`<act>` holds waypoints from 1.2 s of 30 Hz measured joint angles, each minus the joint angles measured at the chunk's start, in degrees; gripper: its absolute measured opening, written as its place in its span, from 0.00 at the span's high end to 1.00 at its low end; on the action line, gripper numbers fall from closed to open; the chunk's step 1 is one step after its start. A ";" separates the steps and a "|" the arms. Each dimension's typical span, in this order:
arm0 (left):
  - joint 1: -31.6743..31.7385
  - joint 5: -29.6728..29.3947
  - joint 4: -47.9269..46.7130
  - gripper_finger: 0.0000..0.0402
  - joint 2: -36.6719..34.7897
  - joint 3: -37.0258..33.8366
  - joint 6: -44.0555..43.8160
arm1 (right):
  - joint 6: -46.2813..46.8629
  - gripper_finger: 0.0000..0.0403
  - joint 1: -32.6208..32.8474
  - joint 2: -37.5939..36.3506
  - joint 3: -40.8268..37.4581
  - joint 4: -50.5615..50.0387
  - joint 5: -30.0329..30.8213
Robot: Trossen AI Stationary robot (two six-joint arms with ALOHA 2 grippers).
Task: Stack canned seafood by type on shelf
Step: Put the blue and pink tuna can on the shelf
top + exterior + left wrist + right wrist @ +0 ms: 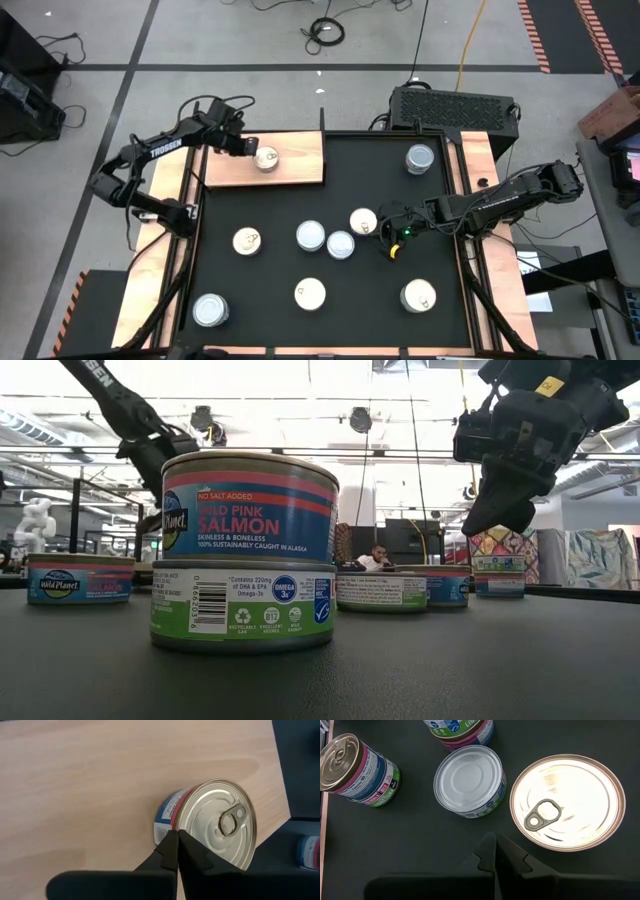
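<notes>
L pincer (250, 148) is hovering w/ fingers together, holding nothing, right beside the tin (266, 158) sitting upright on the wooden shelf (300, 160). R pincer (385, 228), also pressed together & empty, is hanging over the table (280, 205) just next to a gold-top tin (363, 221), w/ other tins spread across the mat. To do this well, R should be spreading its fingers before dropping, centring on the rim, and matching that tin's label to the shelf tin before stacking.

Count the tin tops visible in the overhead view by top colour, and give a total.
Silvery-gold pull-tab tops: 5
Pale bluish-white tops: 4
Total: 9 tops. Tins stacked underneath others are hidden from above and are not counted.
</notes>
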 joint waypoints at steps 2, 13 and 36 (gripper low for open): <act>-0.01 -0.50 0.02 0.95 -0.34 0.42 0.40 | -0.18 1.00 0.00 0.00 0.00 0.00 0.00; -1.10 -0.09 0.03 0.76 -0.85 4.28 2.62 | -0.13 1.00 0.00 0.00 0.00 0.00 -0.02; -23.14 -17.94 10.89 0.99 5.25 4.87 6.15 | -0.40 1.00 -2.28 0.00 0.00 0.35 -0.02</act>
